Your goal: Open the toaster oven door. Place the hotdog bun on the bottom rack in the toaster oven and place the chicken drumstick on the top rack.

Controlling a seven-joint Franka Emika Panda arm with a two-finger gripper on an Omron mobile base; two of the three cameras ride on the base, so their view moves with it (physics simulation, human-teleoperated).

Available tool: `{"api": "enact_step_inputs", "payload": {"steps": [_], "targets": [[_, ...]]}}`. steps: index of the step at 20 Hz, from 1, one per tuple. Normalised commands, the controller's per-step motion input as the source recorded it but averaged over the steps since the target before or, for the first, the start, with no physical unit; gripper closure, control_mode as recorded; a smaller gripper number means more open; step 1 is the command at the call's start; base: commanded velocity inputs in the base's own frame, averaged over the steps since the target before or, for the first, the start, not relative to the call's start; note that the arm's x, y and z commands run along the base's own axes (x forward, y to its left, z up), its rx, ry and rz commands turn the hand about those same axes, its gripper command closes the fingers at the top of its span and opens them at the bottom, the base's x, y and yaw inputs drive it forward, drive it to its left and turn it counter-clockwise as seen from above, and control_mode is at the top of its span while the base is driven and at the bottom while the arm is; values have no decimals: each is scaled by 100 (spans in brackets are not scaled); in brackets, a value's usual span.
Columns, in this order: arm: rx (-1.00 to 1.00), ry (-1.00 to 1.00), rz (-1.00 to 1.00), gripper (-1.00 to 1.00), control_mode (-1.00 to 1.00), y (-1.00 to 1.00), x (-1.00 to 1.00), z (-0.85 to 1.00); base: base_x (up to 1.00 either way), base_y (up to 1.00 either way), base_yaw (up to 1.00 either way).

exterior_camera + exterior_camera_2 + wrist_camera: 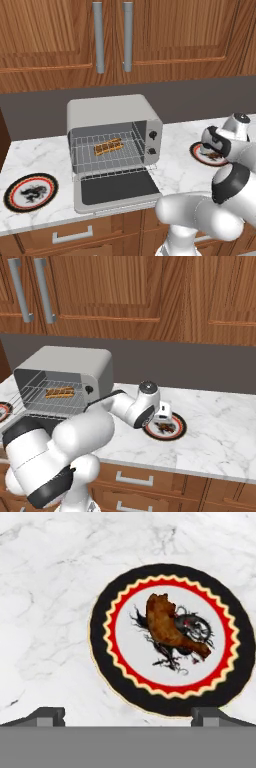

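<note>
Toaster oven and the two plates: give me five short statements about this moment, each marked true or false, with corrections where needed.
1. The toaster oven door is folded down open. True.
2. The hotdog bun lies on the plate left of the oven. False: it lies on a wire rack inside the toaster oven; that left plate carries no food.
3. The chicken drumstick lies on the right plate. True.
4. The hand is shut on the drumstick. False: its fingers stand wide apart above the plate, holding nothing.
5. The drumstick is already on the top rack. False: it is on its plate on the counter.
</note>
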Motion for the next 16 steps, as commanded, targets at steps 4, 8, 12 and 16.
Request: {"api": "enact_step_inputs", "payload": {"steps": [4, 8, 12, 16], "targets": [[0, 19, 4, -100, -100, -9, 38, -14, 0, 0, 0], [0, 3, 3, -100, -100, -16, 19, -17, 0, 0, 0], [0, 0, 1, -100, -100, -18, 15, -17, 0, 0, 0], [0, 0, 0, -100, -100, -8, 27, -18, 0, 0, 0]]}}
